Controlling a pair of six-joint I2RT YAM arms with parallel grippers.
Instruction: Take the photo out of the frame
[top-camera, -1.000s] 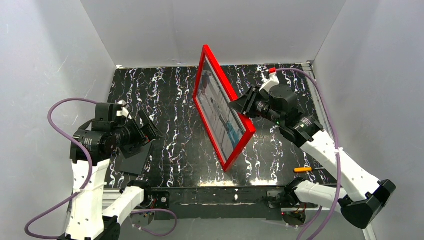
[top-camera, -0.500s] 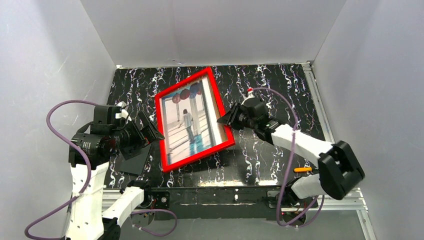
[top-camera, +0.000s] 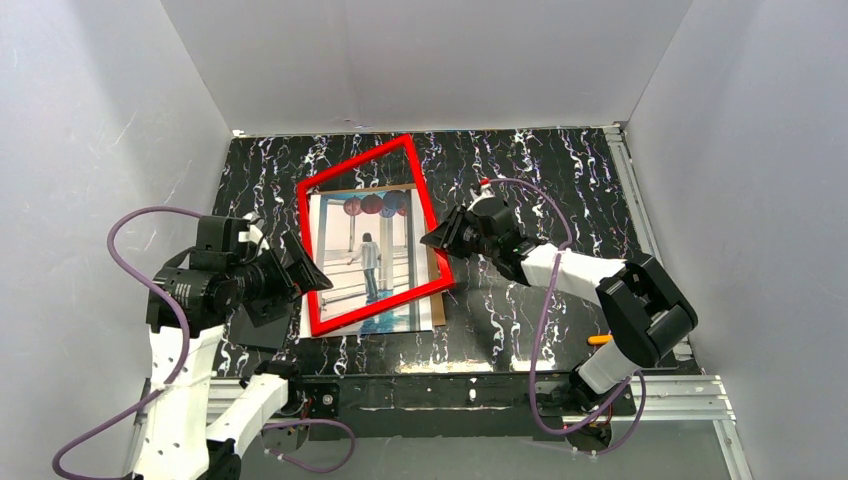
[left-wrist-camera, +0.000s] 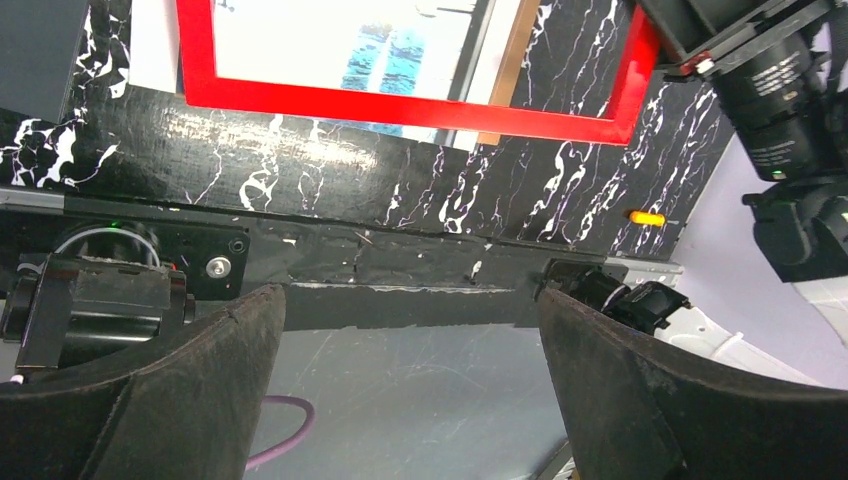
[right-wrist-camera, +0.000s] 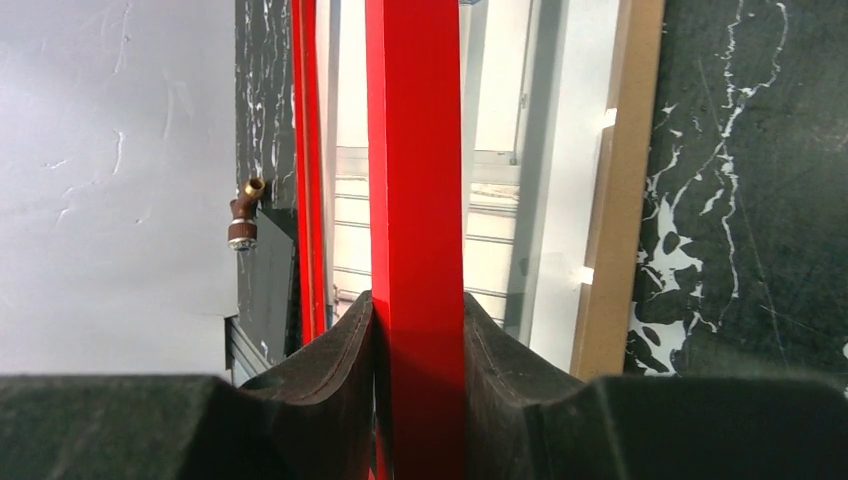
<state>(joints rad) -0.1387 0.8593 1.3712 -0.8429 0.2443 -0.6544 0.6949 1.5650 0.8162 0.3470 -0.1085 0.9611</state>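
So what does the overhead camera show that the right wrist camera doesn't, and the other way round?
Only overhead: the open left gripper, and the whole photo with its figure and balloons. Only the right wrist: the right gripper clamped on the rail of the frame up close, plus a small brass fitting. Both: the red frame, the photo, its brown board edge and the marbled table.

The frame (top-camera: 352, 162) tilts above the photo (top-camera: 360, 250), which lies flat by the counter's (top-camera: 560, 170) near edge. The right gripper (top-camera: 432, 243) pinches the frame's right rim. The left gripper (top-camera: 290, 290) hangs at its left rim, jaws spread.
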